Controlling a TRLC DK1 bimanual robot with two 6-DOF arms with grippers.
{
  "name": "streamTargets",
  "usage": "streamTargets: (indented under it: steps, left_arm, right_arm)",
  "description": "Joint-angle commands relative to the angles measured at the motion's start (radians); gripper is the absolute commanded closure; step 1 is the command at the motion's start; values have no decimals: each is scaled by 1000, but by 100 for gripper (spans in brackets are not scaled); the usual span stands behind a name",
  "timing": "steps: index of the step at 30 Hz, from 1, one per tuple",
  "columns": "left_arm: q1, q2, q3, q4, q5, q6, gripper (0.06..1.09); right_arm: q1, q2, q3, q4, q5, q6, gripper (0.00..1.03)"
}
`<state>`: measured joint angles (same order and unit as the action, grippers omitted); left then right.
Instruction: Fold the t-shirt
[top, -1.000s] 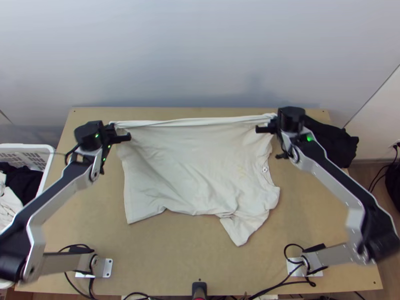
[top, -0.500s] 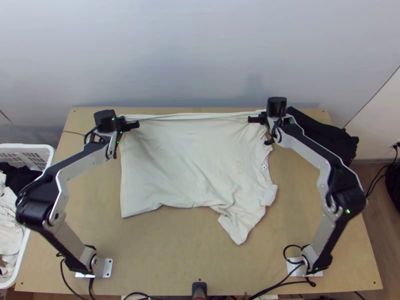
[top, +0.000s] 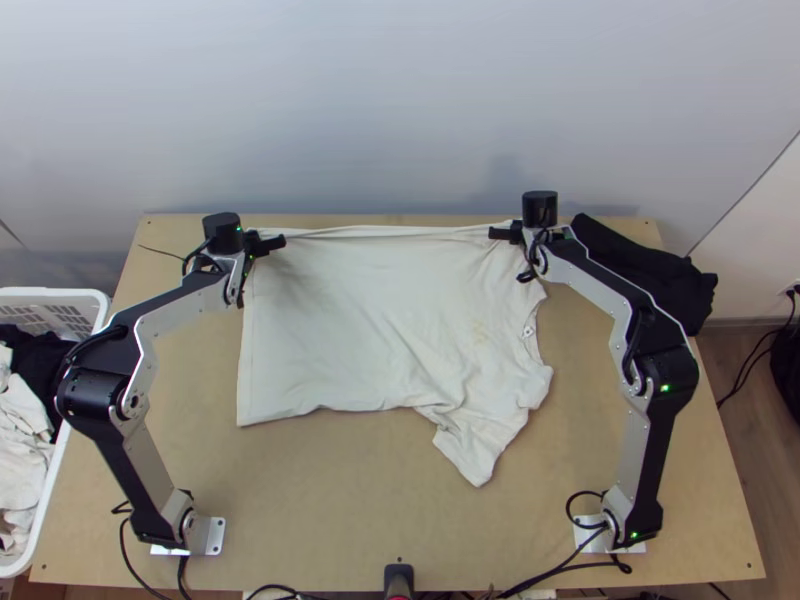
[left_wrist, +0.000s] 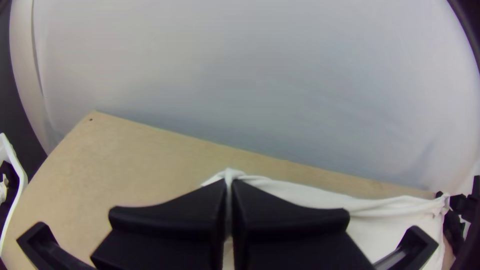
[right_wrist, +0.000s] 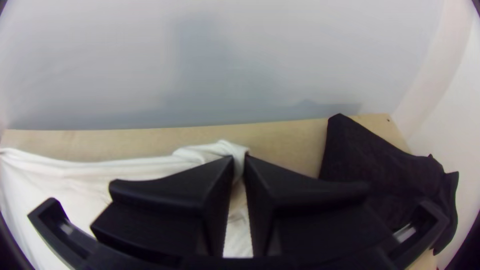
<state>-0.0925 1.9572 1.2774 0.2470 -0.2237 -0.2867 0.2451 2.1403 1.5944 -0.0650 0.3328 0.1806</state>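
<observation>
1 shirt (top: 370, 330), spread mid-table (top: 330, 500), near edge uneven. 2 grippers, both closed on its gathered far edge: left gripper (top: 268, 243) at left end, right gripper (top: 505, 235) at right end. 1 basket (top: 70, 294), left: black and white clothes (top: 22, 430) inside, count unclear. Bunched black cloth (top: 668, 275) far right.

The left arm (top: 180, 313) and right arm (top: 632, 450) pair silver-grey metal links with chunky black joint housings (top: 90, 393), dotted with small green lights (top: 665, 387). Stubby black cylinders (top: 540, 208) cap the wrists. Black cables (top: 123, 550) loop beside flat silver base plates (top: 215, 535). The left tool (top: 268, 243) and right tool (top: 505, 235) have broad black fingers (left_wrist: 290, 217).
</observation>
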Motion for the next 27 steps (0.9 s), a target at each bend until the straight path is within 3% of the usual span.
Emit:
streamTargets:
  steps: [1,2,5,6,8,10,15,27]
  left_arm:
    - [4,-1,5,-28,7,-63,94]
    - [2,-1,5,-31,7,-78,82]
    - [2,-1,25,-74,7,-89,44]
    - [2,3,43,-118,9,-97,28]
    - [4,26,114,-258,11,-124,11]
    - [10,48,172,-356,18,-129,10]
    - [31,55,214,-405,90,-134,11]
    - [54,246,494,-580,80,-112,11]
  right_arm:
    - [17,23,21,-4,15,45,53]
    - [19,23,22,-4,15,48,38]
    - [20,23,24,-9,17,59,14]
    - [20,21,24,-12,17,65,10]
    - [20,18,32,-36,17,69,4]
    - [16,12,45,-75,15,71,4]
    - [11,-56,55,-167,15,102,4]
    - [60,-255,58,-259,-15,111,4]
